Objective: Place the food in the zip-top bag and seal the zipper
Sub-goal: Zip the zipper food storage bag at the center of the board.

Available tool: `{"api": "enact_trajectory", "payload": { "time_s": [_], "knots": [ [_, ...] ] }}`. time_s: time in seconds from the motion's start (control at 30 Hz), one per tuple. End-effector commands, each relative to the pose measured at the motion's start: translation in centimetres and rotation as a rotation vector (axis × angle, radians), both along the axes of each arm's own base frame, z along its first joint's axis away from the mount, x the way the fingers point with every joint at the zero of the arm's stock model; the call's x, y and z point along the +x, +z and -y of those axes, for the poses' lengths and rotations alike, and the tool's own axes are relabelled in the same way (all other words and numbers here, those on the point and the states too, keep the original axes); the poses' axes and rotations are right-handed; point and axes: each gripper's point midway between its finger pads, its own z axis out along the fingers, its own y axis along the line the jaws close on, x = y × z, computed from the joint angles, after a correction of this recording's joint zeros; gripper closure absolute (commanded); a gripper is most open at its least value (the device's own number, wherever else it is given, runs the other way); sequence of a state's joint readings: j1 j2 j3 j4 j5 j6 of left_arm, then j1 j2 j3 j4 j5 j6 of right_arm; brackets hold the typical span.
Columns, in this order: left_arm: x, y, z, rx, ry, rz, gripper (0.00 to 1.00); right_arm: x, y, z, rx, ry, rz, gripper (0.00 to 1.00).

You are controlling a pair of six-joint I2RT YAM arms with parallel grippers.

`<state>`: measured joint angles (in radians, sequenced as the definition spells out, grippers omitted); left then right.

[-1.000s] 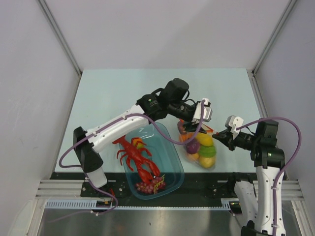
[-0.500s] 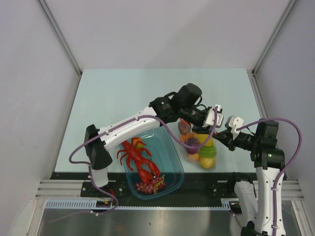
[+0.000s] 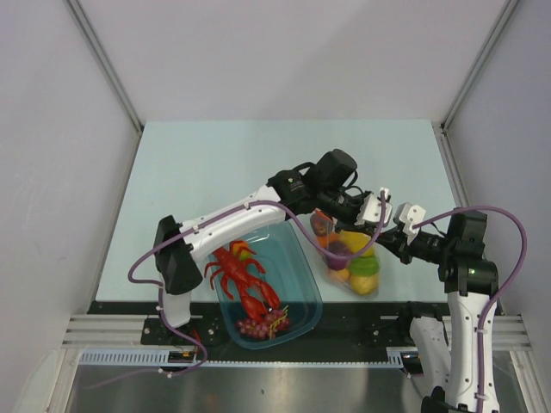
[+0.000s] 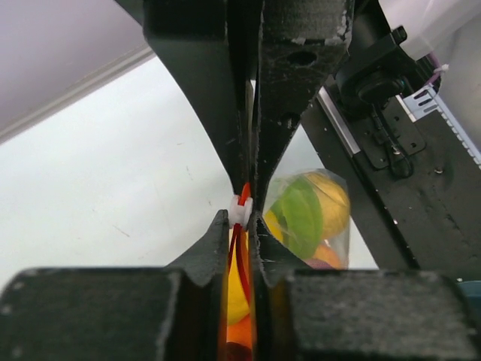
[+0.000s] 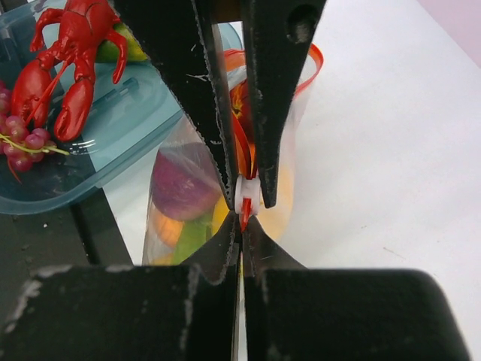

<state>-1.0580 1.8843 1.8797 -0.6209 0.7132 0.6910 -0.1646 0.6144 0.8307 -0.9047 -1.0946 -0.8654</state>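
The zip-top bag [image 3: 349, 258] lies right of centre, holding the food: a green piece [image 3: 363, 267], a purple piece [image 3: 337, 252] and yellow and orange fruits. My left gripper [image 3: 383, 217] reaches over the bag to its right end. In the left wrist view that gripper [image 4: 240, 219] is closing on a white slider on the red zipper [image 4: 240, 259]. Facing it tip to tip, my right gripper [image 3: 394, 237] is shut. In the right wrist view it [image 5: 242, 223] pinches the zipper's end [image 5: 245, 211]. The purple piece [image 5: 184, 180] shows through the bag.
A translucent blue tub [image 3: 314, 297] stands left of the bag near the table's front edge. It holds a red toy lobster [image 3: 245, 275] and a bunch of grapes [image 3: 256, 327]. White walls enclose the table on three sides.
My left gripper has moved right along the bag's mouth until it meets the right gripper, and its jaws have narrowed onto the white slider. The right gripper has held still.
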Motion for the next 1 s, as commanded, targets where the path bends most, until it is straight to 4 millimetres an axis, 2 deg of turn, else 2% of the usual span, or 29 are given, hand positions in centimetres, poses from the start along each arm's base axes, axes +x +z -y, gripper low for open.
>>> {"api": "enact_trajectory", "payload": {
  "time_s": [0.0,0.13,0.37,0.57,0.87,0.97],
  "knots": [
    [0.1,1.6,-0.3,-0.034,-0.011,0.004,0.92,0.3,1.0,-0.2,-0.009,0.033,0.077,1.00],
    [1.4,0.5,-1.2,-0.002,0.019,-0.007,0.92,0.5,0.9,0.0,-0.013,0.024,0.077,1.00],
    [3.6,-2.9,-3.4,0.084,0.074,0.007,0.91,0.6,0.9,0.3,-0.018,0.020,0.086,1.00],
    [5.0,-3.7,-4.8,0.109,0.119,0.015,0.90,0.8,0.7,0.7,-0.024,0.017,0.085,1.00],
    [7.7,-3.0,-6.6,0.104,0.181,0.048,0.90,0.9,0.4,1.3,-0.047,0.021,0.100,1.00],
    [8.4,-2.2,-6.9,0.092,0.192,0.069,0.95,1.0,0.3,1.5,-0.051,0.016,0.096,1.00]
  ]
}}
